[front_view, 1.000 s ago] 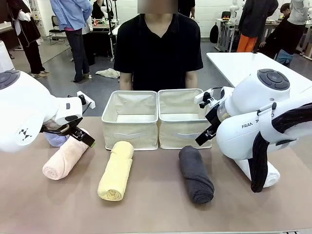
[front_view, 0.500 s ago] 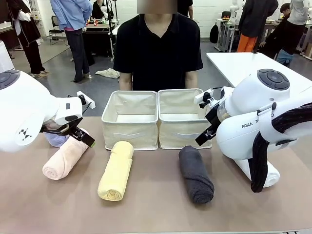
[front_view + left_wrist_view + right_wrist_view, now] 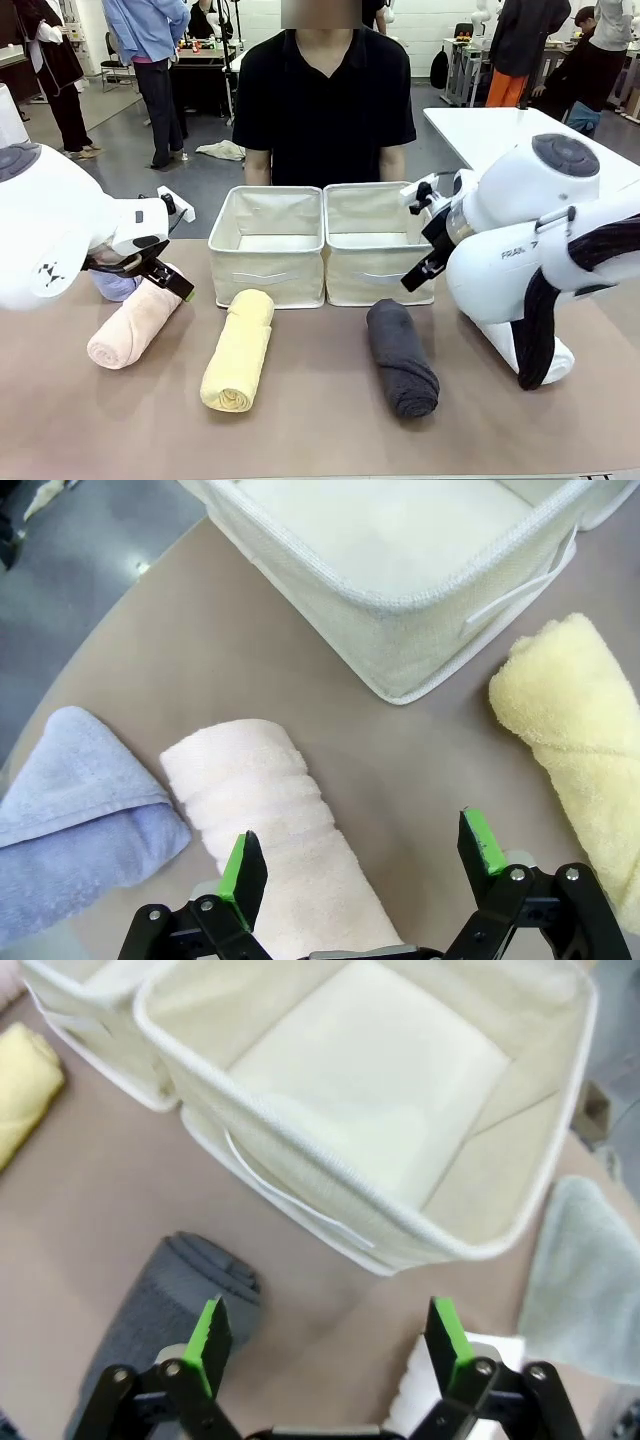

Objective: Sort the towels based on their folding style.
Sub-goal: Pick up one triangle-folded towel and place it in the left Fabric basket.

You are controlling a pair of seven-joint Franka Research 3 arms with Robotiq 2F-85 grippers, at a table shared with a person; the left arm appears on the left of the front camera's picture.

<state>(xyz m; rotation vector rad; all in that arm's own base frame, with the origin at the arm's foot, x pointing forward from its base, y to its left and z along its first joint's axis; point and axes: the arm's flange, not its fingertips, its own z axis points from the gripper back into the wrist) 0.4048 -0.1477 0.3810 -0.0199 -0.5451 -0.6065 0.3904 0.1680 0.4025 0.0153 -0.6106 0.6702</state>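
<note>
Four rolled towels lie in a row on the brown table: pink [image 3: 133, 325], yellow [image 3: 238, 350], dark grey [image 3: 400, 357] and white. My left gripper [image 3: 170, 283] hangs open just above the pink roll's far end [image 3: 270, 800], its pads either side of it [image 3: 360, 855]. A folded light blue towel [image 3: 70, 820] lies beside that roll. My right gripper [image 3: 415, 280] is open [image 3: 328, 1325] in front of the right basket, above the dark grey roll's end [image 3: 170, 1290] and the white one [image 3: 415, 1400]. A flat grey-teal towel [image 3: 585, 1280] lies beside that basket.
Two cream fabric baskets stand side by side at the table's middle, the left one [image 3: 266, 275] and the right one [image 3: 372, 280], both with nothing inside. A person in a black shirt [image 3: 325, 100] stands right behind them. People move in the background.
My right arm has shifted slightly upward. The left arm and the towels have not moved.
</note>
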